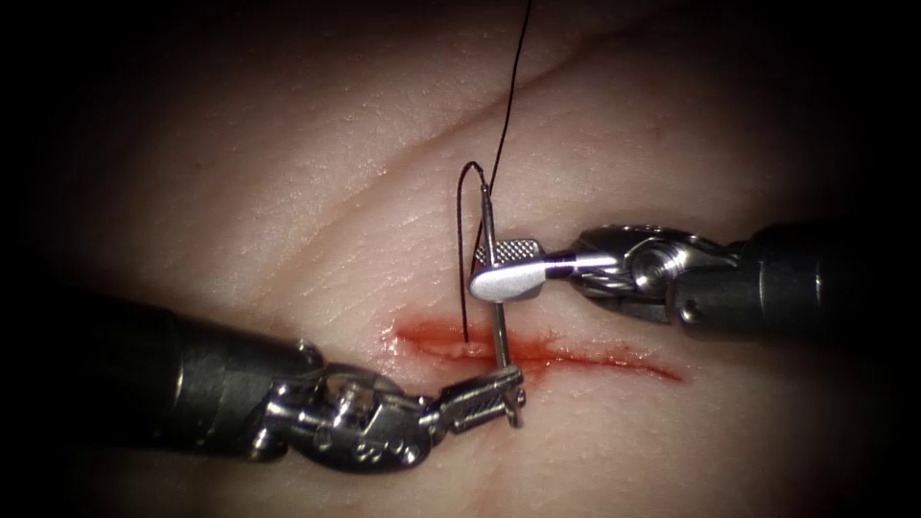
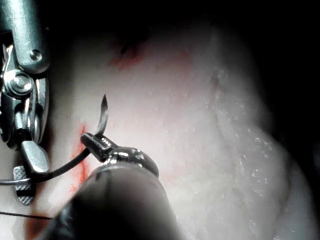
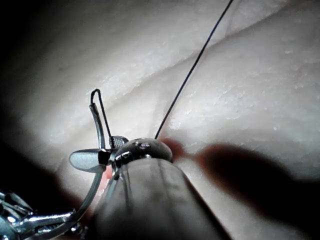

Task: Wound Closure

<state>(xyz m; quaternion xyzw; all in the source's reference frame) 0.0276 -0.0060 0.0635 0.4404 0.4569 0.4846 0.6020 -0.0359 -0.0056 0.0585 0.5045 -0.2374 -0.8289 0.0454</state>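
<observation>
**Needle held by the left tool above the cut**

Needle [image 1: 498, 317] stood clear of the tissue [image 1: 288, 192], over the cut [image 1: 556, 353]. Left tool [image 1: 507, 391] gripped it near the tip at 6 o'clock; right tool's jaws stood open around it near the tail at 12 o'clock. Thread [image 1: 508, 105] looped from the tail down to the cut; another strand ran toward 12 o'clock.

Both claws, left [image 1: 499, 388] and right [image 1: 504, 269], are shiny bare metal with ridged gripping faces. The needle [image 1: 496, 307] is polished steel; the thread [image 1: 508, 105] matt black; the tissue [image 1: 288, 192] moist and finely creased.
</observation>
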